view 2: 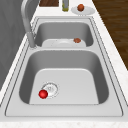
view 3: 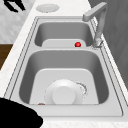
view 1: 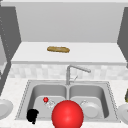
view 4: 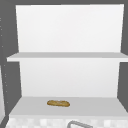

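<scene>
My left hand [view 1: 32,115] hangs over the front left corner of the sink [view 1: 25,96], holding nothing. It also appears in the right side view as the left hand [view 3: 15,5], to the side of the far counter plate [view 3: 47,8], fingers spread. A black mass at the near front corner in the right side view is my right hand [view 3: 17,116]. A small red ball [view 1: 45,99] [view 2: 43,94] [view 3: 78,44] lies beside the left basin's drain. A big red sphere [view 1: 67,114] sits at the sink's front middle. In the right basin lies a white plate [view 1: 90,109] [view 3: 63,93].
A bread loaf [view 1: 58,49] [view 4: 58,103] lies on the shelf above the tap [view 1: 75,68]. A small brown item [view 2: 77,40] rests by the basin plate. White plates [view 1: 3,107] [view 1: 123,112] flank the sink. The right one holds a brown fruit [view 2: 80,7] beside a bottle [view 2: 65,6].
</scene>
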You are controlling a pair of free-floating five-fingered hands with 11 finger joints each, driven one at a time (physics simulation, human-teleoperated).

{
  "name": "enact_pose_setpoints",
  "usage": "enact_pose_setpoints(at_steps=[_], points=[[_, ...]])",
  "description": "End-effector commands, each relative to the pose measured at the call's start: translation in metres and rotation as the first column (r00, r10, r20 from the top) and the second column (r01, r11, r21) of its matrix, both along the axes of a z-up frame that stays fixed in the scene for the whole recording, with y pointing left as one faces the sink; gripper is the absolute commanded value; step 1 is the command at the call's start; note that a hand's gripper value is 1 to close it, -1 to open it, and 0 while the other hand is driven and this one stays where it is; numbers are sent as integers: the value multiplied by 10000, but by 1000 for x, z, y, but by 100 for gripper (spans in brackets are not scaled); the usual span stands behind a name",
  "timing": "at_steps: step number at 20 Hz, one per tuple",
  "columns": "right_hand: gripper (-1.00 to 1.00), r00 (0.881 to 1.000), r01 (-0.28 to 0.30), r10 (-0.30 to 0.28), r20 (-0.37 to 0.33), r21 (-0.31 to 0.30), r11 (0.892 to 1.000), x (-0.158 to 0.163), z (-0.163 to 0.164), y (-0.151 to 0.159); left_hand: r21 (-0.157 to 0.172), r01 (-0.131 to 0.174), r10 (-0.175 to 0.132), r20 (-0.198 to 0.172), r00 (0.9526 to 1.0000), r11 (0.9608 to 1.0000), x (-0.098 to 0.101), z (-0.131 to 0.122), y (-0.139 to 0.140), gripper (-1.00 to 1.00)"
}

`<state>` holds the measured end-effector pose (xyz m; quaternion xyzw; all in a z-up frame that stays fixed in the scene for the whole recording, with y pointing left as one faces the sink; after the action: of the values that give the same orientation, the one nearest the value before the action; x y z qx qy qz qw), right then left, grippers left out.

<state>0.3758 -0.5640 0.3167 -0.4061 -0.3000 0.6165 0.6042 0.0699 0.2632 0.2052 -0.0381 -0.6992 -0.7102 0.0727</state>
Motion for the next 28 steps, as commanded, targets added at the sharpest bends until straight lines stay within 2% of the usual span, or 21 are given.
enact_pose_setpoints(at_steps=[1,2,3,6,11,14,18,21,28], points=[[100,9998,0,0,207,0,10000,0,9,1,0,0,0,0,10000,10000,0,0,0,0],[100,9995,3,-3,307,3,10000,0,14,1,0,0,0,0,10000,10000,0,0,0,0],[-100,9994,6,-6,338,8,10000,-1,18,0,0,0,0,0,10000,10000,0,0,0,0],[-100,9999,11,-11,-123,-60,10000,-3,36,1,0,0,0,0,10000,10000,0,0,0,0],[-100,9993,-53,44,-367,-240,9997,-5,63,2,0,0,0,0,10000,10000,0,0,0,0],[-100,9986,-110,94,-519,-299,9995,-3,69,2,0,0,0,0,10000,10000,0,0,0,0],[-100,9954,-206,163,-948,-441,9988,21,48,1,0,0,0,0,10000,10000,0,0,0,0],[-100,9961,-220,169,-861,-579,9981,34,28,1,0,0,0,0,10000,10000,0,0,0,0],[-100,9948,-225,191,-1002,-336,9992,57,-21,-8,0,0,0,0,10000,10000,0,0,0,0]])
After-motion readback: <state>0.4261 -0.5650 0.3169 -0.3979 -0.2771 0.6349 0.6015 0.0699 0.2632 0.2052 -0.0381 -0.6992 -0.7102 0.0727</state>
